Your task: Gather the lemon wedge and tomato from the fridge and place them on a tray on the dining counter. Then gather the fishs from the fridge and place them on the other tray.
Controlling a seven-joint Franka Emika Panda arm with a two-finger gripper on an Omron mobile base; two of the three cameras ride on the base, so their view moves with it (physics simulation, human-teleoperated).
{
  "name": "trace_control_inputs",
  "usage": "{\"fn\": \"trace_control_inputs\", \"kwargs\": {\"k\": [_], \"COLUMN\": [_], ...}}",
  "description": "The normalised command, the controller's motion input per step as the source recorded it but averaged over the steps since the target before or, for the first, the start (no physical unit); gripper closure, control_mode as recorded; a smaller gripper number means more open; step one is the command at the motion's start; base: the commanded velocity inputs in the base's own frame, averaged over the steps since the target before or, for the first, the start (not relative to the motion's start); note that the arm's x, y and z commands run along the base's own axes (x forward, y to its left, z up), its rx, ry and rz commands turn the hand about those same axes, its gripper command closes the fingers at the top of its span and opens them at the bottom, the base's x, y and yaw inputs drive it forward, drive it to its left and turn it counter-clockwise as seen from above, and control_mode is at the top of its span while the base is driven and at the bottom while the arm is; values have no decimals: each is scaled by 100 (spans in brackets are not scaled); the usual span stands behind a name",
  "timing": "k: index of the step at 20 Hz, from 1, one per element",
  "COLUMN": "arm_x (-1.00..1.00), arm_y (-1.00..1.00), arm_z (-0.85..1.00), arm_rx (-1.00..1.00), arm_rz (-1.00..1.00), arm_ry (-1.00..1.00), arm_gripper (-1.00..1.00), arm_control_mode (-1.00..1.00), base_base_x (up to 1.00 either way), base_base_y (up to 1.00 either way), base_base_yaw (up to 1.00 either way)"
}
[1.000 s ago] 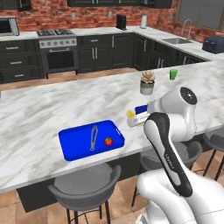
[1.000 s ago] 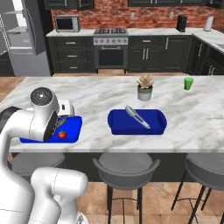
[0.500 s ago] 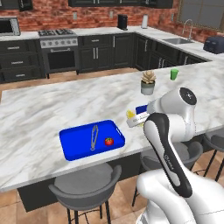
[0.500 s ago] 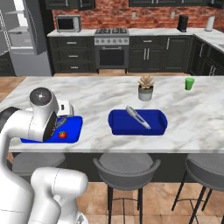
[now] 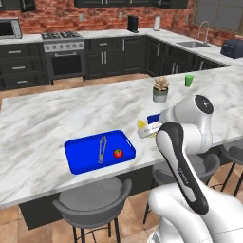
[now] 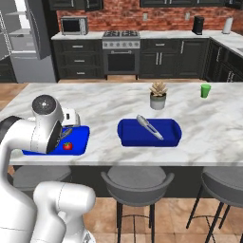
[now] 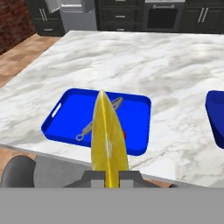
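Counter point(image 5: 57, 114), marble-topped, carries two blue trays side by side near its front edge. Left tray point(image 7: 70, 114) holds a thin silver utensil point(image 5: 102, 149) and the tomato point(image 5: 118, 153). Right tray point(image 6: 128, 135) holds a second silver utensil point(image 6: 150, 127). Fingers point(image 7: 111, 177) are clamped on the lemon wedge point(image 7: 107, 140), which hangs in the air short of the left tray.

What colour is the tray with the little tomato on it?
Bright blue. The tray holding the tomato shows best in the left base view.
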Motion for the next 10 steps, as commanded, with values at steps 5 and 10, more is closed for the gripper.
{"fn": "trace_control_inputs", "kwargs": {"k": [5, 10], "arm_x": [0, 0], "arm_y": [0, 0], "arm_z": [0, 0], "arm_rx": [0, 0], "arm_rz": [0, 0], "arm_ry": [0, 0], "arm_gripper": [100, 100], "arm_control_mode": [-100, -100], "base_base_x": [0, 0], "base_base_y": [0, 0], "base_base_yaw": [0, 0]}}
